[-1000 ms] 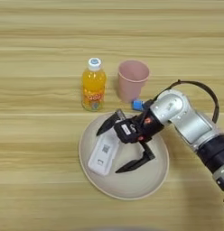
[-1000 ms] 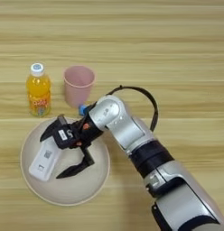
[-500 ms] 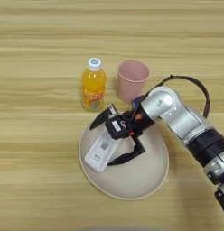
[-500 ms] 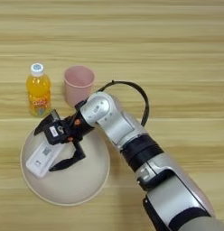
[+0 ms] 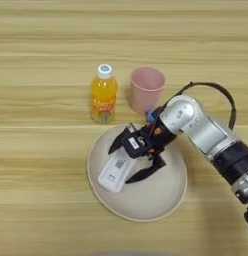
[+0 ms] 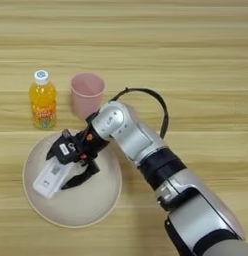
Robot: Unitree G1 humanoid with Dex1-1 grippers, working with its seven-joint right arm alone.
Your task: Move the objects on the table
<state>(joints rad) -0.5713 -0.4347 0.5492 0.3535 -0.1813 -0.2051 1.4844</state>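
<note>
Wooden table [image 5: 41,55], striped along its grain, fills the view. On it the right gripper [image 5: 132,159] spreads its two black fingers wide around the upper end of the white remote-like device [image 5: 115,172], which lies tilted on the beige plate [image 5: 161,202]. Behind stand the orange juice bottle [image 5: 103,94] and pink cup [image 5: 146,90], near each other. Judging by this, the grasp is in hand; next the fingers must pinch squarely.
</note>
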